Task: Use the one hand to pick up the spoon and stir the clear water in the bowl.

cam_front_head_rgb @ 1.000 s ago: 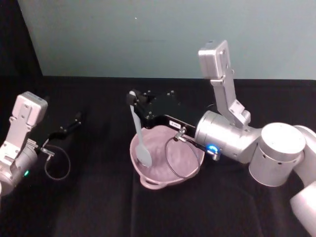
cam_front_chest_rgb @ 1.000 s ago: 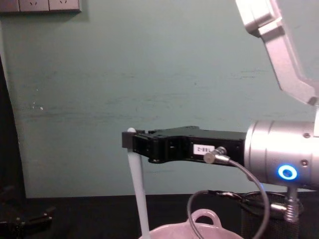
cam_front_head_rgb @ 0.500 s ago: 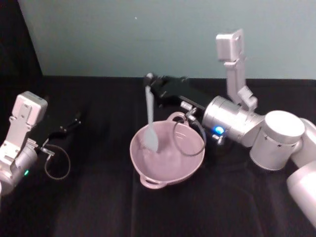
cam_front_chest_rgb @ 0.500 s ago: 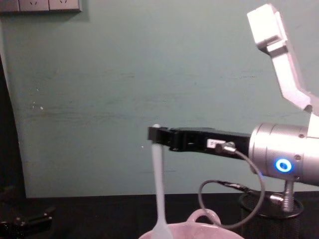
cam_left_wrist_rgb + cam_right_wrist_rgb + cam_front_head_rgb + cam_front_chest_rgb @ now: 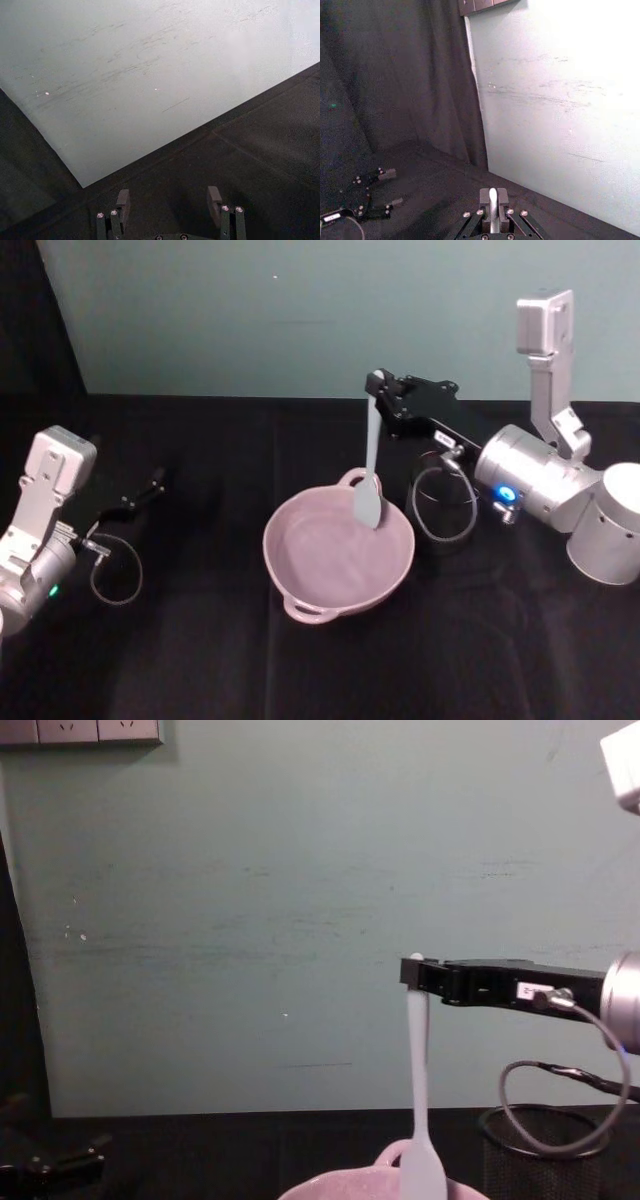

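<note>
Right gripper holds the spoon upright — fingers pinched on its handle end.
Slim white plastic, flat spatula head hanging at the far rim of the round pale-pink bowl; left gripper idle, fingers apart.

Table w/ black cloth spans lower two-thirds of head view, back edge across upper third. Pink bowl sits on cloth at frame centre, upright, loop handles at near & far rim. Black wire-mesh cup stands on cloth just right of bowl, lower right of chest view.
</note>
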{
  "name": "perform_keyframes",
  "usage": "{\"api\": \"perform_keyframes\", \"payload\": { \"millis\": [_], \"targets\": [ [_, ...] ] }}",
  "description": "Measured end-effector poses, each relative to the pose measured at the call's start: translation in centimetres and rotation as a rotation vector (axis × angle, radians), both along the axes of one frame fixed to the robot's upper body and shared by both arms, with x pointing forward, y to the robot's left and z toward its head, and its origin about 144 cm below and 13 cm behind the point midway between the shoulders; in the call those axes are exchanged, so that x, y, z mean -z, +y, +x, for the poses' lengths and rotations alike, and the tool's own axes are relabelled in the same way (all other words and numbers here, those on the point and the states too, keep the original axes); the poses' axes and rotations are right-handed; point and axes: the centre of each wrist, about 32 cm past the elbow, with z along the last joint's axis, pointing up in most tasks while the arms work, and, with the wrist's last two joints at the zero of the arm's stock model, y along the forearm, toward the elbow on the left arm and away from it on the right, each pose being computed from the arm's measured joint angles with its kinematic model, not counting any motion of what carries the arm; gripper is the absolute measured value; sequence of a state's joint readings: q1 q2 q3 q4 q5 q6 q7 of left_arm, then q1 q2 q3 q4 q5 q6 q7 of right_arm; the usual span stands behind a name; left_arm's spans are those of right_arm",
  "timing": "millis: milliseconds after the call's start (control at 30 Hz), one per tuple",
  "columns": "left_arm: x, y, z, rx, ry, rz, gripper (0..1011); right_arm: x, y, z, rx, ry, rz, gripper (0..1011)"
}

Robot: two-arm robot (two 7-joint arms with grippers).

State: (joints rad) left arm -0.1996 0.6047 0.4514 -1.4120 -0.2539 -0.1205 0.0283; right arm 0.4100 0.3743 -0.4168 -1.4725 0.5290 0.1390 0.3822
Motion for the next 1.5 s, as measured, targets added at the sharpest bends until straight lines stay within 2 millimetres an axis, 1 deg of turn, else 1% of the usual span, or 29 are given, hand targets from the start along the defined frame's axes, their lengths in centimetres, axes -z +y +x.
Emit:
{"api": "perform_keyframes", "payload": {
  "millis": [200,300,433,533,633,667,767,867,1000,1167,1267,1400,1433,1500],
  "targets": [
    [0.0,0.0,0.0,0.0,0.0,0.0,1011,-0.2,-0.3,-0.9,-0.006,-0.006,-0.038,96],
    [0.0,0.0,0.0,0.0,0.0,0.0,1011,-0.4,0.0,-1.4,-0.024,-0.015,-0.067,96],
    [0.0,0.0,0.0,0.0,0.0,0.0,1011,-0.8,1.1,-2.2,-0.068,-0.027,-0.11,96],
    [0.0,0.0,0.0,0.0,0.0,0.0,1011,-1.1,2.7,-3.0,-0.13,-0.039,-0.138,96],
    [0.0,0.0,0.0,0.0,0.0,0.0,1011,-1.3,3.7,-3.5,-0.168,-0.043,-0.138,96],
    [0.0,0.0,0.0,0.0,0.0,0.0,1012,-1.4,4.4,-3.8,-0.192,-0.047,-0.134,96],
    [0.0,0.0,0.0,0.0,0.0,0.0,1011,-1.4,5.5,-4.2,-0.228,-0.049,-0.112,96],
    [0.0,0.0,0.0,0.0,0.0,0.0,1011,-1.4,6.2,-4.4,-0.245,-0.048,-0.084,96],
    [0.0,0.0,0.0,0.0,0.0,0.0,1011,-1.3,6.5,-4.6,-0.252,-0.049,-0.064,96],
    [0.0,0.0,0.0,0.0,0.0,0.0,1011,-1.6,6.4,-4.6,-0.241,-0.064,-0.049,96],
    [0.0,0.0,0.0,0.0,0.0,0.0,1011,-2.2,6.1,-4.6,-0.227,-0.084,-0.041,96],
    [0.0,0.0,0.0,0.0,0.0,0.0,1011,-3.7,5.4,-4.6,-0.204,-0.132,-0.021,96],
    [0.0,0.0,0.0,0.0,0.0,0.0,1011,-3.7,5.4,-4.6,-0.204,-0.132,-0.021,96],
    [0.0,0.0,0.0,0.0,0.0,0.0,1011,-5.0,4.9,-4.6,-0.187,-0.172,-0.004,96]
  ]
}}
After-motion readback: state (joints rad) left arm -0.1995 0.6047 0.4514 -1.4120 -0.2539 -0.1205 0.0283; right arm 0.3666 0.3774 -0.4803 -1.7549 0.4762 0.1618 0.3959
